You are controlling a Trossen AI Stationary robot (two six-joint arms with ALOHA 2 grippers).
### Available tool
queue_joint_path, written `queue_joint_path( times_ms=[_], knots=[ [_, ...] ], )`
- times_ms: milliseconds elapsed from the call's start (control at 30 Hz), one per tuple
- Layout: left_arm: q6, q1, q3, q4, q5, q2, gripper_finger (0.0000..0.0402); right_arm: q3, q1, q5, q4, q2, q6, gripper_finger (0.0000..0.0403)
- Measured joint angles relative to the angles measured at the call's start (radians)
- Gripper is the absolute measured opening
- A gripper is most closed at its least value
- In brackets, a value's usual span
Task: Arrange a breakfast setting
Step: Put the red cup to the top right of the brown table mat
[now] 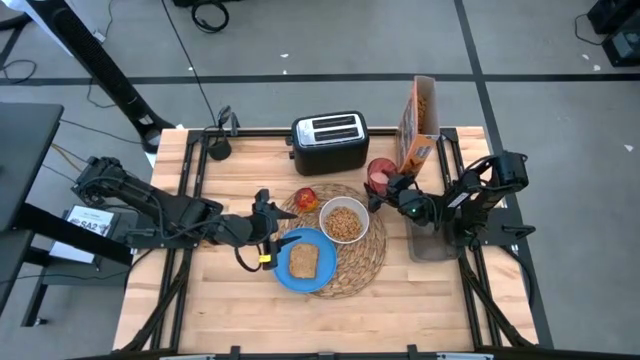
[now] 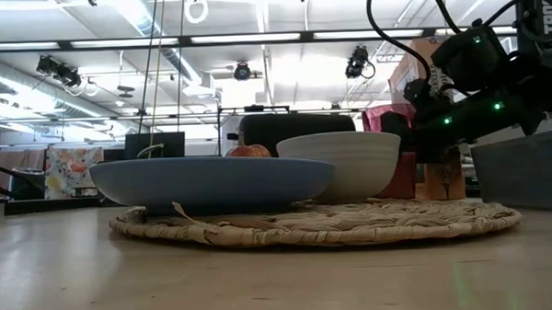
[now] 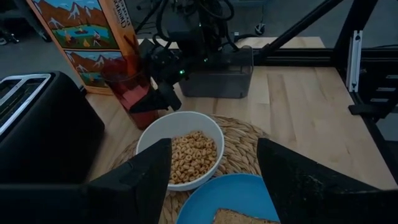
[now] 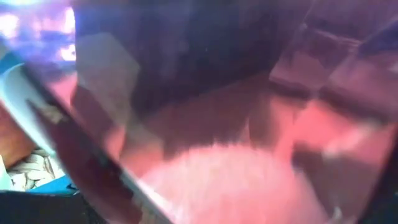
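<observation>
Reaching in from the right, the right hand (image 1: 388, 186) is open around the pink translucent cup (image 1: 379, 174), which sits just off the far right edge of the woven straw placemat (image 1: 372, 250), right in front of the upright cereal box (image 1: 420, 120). In the right wrist view the cup's pink wall fills nearly everything.

On the placemat, the white bowl (image 1: 344, 220) holds cereal rings and stands toward the far right. The round blue plate (image 1: 304, 262) lies at the near left, overhanging the mat's edge, with the toast slice (image 1: 304, 261) on it. The small red fruit (image 1: 306, 199) rests on the mat's far left part, just beside the bowl.

The left hand (image 1: 266, 232) hangs over the counter (image 1: 250, 310) just left of the plate, its fingers (image 3: 140, 174) spread apart and holding nothing; in its own wrist view the bowl and plate show between them.

The black two-slot toaster (image 1: 329, 140) stands at the far edge, behind the mat. A dark rectangular tray (image 1: 435, 240) sits at the right, under the right arm. I can't spot a spoon from here.
</observation>
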Motion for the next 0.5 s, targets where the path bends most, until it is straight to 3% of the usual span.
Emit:
queue_joint_path(
  times_ms=[500],
  knots=[
    [-0.006, -0.004, 0.0, -0.007, 0.0, 0.0, 0.0242, 0.0, 0.0, -0.048, -0.025, 0.0, 0.029, 0.0399]
  ],
)
